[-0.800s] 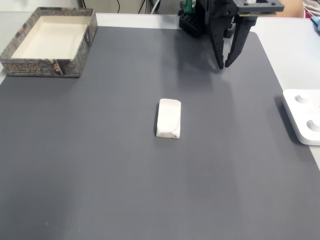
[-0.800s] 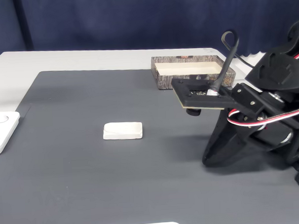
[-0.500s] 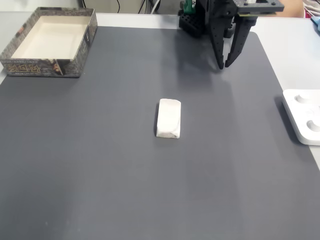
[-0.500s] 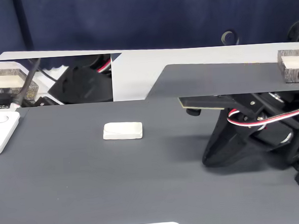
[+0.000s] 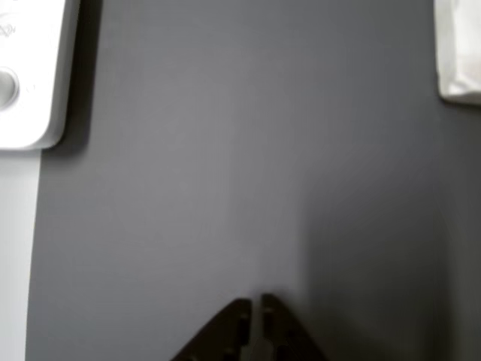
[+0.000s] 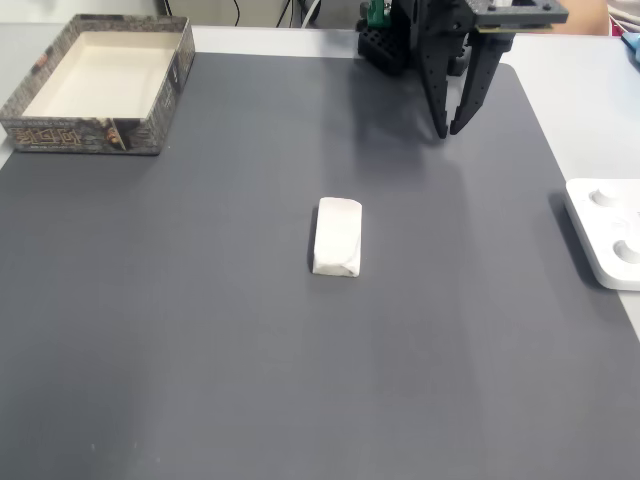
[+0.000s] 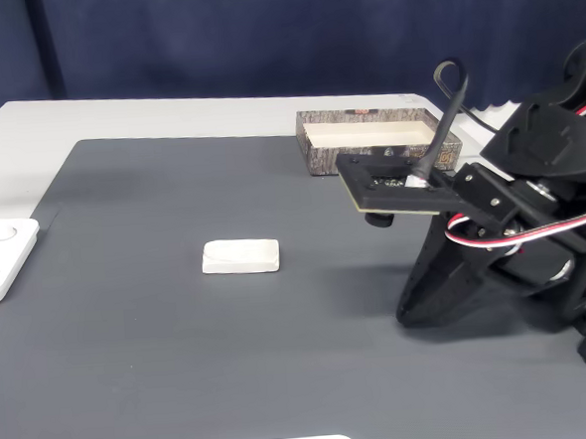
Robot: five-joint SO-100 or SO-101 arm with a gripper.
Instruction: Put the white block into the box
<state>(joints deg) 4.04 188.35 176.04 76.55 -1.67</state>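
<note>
A dark grey mat (image 6: 250,330) covers most of a pale table (image 7: 167,113), and a deep blue curtain (image 7: 262,32) hangs behind it in a fixed view.

The white block (image 6: 337,236) lies flat near the middle of the mat, its long side running towards the arm in a fixed view; in another fixed view it shows as a low pale slab (image 7: 241,257) lying crosswise. In the other view a corner of it (image 5: 458,53) sits at the upper right edge.

The box (image 6: 100,80) (image 7: 378,140) stands at the far left corner of the mat in a fixed view, partly off its edge, with its pale inside bare (its speckled rim and patterned outer wall show clearly). In another fixed view it sits behind the arm.

The tool (image 6: 447,132) hangs at the far right of the mat, well apart from both block and box, with its dark fingertips nearly together and only a thin slit between them, holding nothing. The other view shows the same tips (image 5: 255,308) rising from the bottom edge, close together above bare mat.

A white panel with round hollows (image 6: 610,235) lies at the mat's right edge in a fixed view.
</note>
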